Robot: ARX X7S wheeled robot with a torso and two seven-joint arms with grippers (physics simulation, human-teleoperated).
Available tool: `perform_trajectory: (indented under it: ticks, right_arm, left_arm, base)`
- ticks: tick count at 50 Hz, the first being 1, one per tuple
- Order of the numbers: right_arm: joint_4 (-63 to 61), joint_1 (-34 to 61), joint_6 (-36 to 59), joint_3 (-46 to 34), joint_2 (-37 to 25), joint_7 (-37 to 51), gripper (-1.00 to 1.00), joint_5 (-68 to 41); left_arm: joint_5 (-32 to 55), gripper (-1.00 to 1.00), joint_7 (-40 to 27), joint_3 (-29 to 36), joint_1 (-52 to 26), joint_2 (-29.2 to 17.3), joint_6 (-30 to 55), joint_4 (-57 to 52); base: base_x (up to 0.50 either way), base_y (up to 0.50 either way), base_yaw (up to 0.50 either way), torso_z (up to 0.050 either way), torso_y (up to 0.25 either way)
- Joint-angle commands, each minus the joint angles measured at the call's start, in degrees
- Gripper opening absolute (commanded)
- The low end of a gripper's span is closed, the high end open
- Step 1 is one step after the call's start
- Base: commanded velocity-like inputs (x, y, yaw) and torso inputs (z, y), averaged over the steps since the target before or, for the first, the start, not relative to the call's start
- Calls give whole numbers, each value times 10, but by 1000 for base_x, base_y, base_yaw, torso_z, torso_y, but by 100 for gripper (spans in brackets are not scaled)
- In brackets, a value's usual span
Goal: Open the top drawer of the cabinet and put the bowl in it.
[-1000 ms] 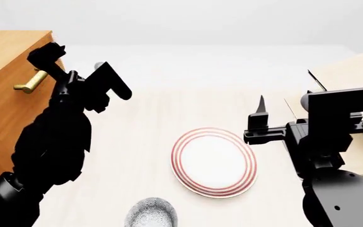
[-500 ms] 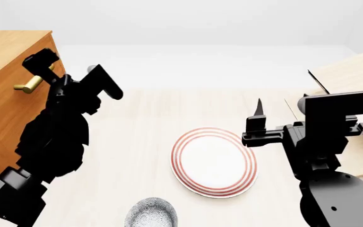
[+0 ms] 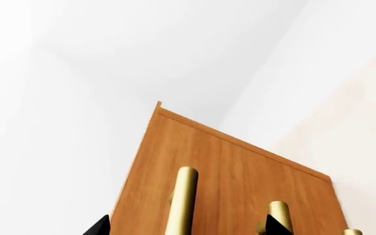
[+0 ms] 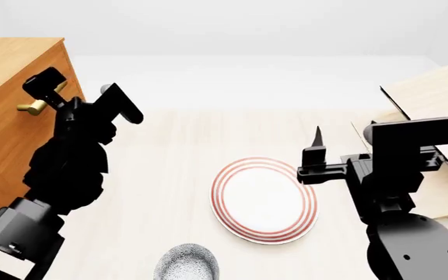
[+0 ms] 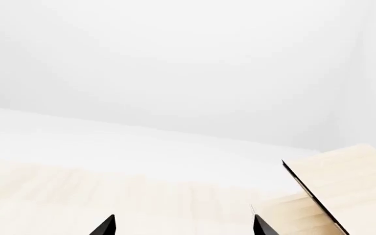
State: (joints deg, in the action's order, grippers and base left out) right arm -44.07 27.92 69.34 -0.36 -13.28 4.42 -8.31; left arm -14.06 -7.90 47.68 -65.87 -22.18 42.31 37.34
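while lining up on the brass handle (image 4: 39,104) of the top drawer (image 4: 6,116), left gripper (image 4: 80,93) spread wide, empty; could slip off the bar if closed off-centre. right gripper (image 5: 182,226) open too, empty.

My arms are matte black all over, built from blocky, faceted links. My left arm (image 4: 60,175) shows at the frame's left with a grey-edged square segment near the bottom corner. My right arm (image 4: 399,192) ends in a rounded dark shell dotted with small screw holes at lower right. My fingertips (image 4: 316,137) taper to thin black points.
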Motion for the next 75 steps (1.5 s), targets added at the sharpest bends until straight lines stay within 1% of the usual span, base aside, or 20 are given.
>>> perform_trajectory:
  ticks: [1,14,22,46,59,60,75]
  right_arm:
    - [14,-4,-13,-4,0,2,100,-1]
    - [51,8,-28,-18,3,8,100,1]
    - [49,13,-24,-11,2,8,100,-3]
    - [44,15,-20,-4,0,13,100,-10]
    - [48,12,-25,-6,-1,15,100,-13]
    - [49,11,-26,-6,-1,16,100,-13]
    - [54,6,-34,-6,-2,19,100,-16]
  left_arm:
    - [5,100,-14,-3,-20,19,-31,84]
    - [14,100,-36,-3,-67,61,-122,262]
    - [19,100,-47,-1,-100,84,-174,367]
    - [53,100,-59,14,-107,58,-155,376]
    - [81,100,-65,29,-99,56,-156,376]
    - [83,-100,-66,30,-100,56,-156,376]
    - [98,-100,-75,43,-98,56,-158,375]
  base:
    - [0,0,0,0,0]
    - [0,0,0,0,0]
    - [0,0,0,0,0]
    - [0,0,0,0,0]
    - [0,0,0,0,0]
    - [0,0,0,0,0]
    - [0,0,0,0,0]
